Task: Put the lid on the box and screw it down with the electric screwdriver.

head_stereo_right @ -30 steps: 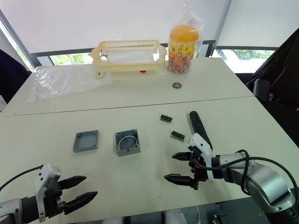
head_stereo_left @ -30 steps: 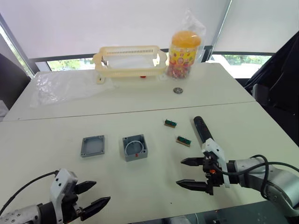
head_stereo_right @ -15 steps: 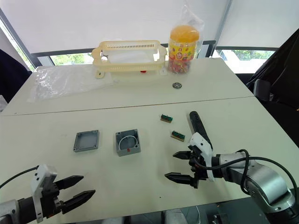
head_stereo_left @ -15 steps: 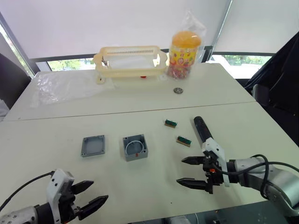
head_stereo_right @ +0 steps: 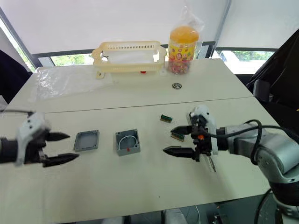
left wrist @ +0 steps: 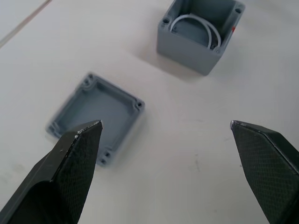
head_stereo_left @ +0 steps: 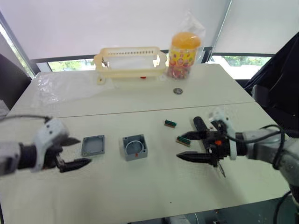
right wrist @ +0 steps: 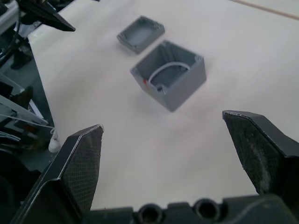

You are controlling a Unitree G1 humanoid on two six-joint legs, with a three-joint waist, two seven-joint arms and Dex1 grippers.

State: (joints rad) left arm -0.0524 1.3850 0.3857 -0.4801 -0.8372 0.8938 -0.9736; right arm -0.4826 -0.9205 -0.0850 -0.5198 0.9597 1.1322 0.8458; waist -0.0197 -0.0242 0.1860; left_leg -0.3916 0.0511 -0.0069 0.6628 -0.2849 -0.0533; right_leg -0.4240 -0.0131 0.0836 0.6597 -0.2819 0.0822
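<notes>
While both arms hover over the white worktop (head_stereo_left: 140, 186), the lid (head_stereo_left: 93, 145) lies left of centre in the left eye view, rim up, with the box (head_stereo_left: 135, 147) just beside it at centre, hollow upward. At the left edge, the left end effector (head_stereo_left: 77, 152) is spread wide, grasping nothing, near the lid. Right of centre, the right end effector (head_stereo_left: 183, 148) is likewise released, fingers apart, covering part of the electric screwdriver (head_stereo_left: 200, 125).
</notes>
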